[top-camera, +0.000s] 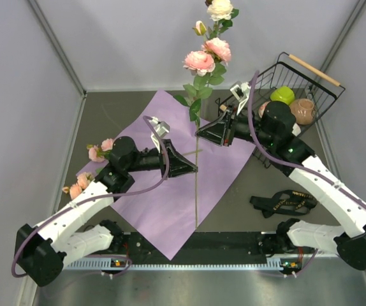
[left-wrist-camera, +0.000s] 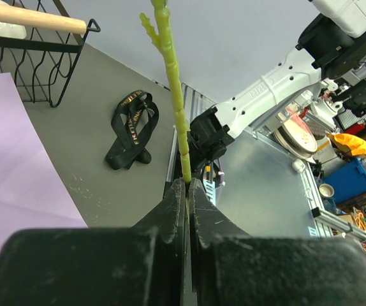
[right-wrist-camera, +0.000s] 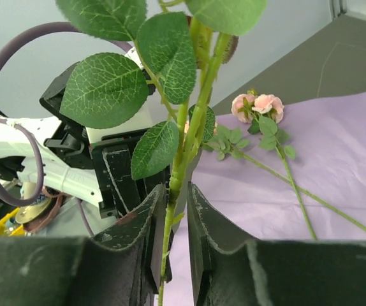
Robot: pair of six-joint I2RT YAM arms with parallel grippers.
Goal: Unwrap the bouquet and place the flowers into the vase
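One long rose stem (top-camera: pixel 196 197) with pink and cream blooms (top-camera: pixel 200 60) is lifted over the pink-lilac paper sheet (top-camera: pixel 164 210). My left gripper (top-camera: pixel 194 169) (left-wrist-camera: pixel 187 185) is shut on the bare lower stem (left-wrist-camera: pixel 175 95). My right gripper (top-camera: pixel 199 132) (right-wrist-camera: pixel 178 188) sits higher up, just under the leaves. Its jaws are narrow around the stem (right-wrist-camera: pixel 199 121), which touches one finger, with a gap on the other side. More flowers (top-camera: pixel 100 150) (right-wrist-camera: pixel 259 105) lie on the sheet's left side. The black ribbon (top-camera: pixel 285 203) (left-wrist-camera: pixel 132 131) lies loose on the table. The vase is in the wire basket.
A black wire basket (top-camera: pixel 326 86) (left-wrist-camera: pixel 43 64) with a wooden handle stands at the back right, holding a green object (top-camera: pixel 282 95) and a brown pot (top-camera: pixel 303 110). Grey walls close in the table on three sides.
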